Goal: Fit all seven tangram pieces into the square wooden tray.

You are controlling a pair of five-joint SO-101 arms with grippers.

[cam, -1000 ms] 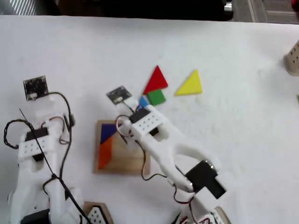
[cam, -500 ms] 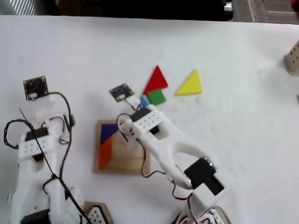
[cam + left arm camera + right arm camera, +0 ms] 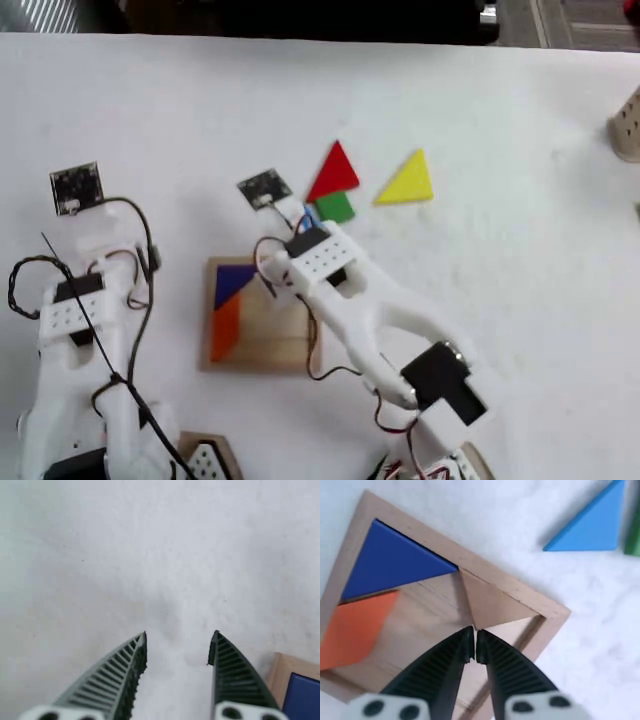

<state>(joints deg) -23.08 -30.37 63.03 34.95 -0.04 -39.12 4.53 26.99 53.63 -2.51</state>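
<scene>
Tray (image 3: 520,592) — right gripper (image 3: 472,650) closed over it

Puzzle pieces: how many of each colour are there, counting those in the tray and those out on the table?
Dark blue piece: 1
Orange piece: 1
Plain wood piece: 1
Light blue piece: 1
Green piece: 1
Red piece: 1
Yellow piece: 1
Total: 7

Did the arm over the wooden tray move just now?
Yes. The right arm has shifted a little, edging off the wooden tray toward the red triangle.
</scene>
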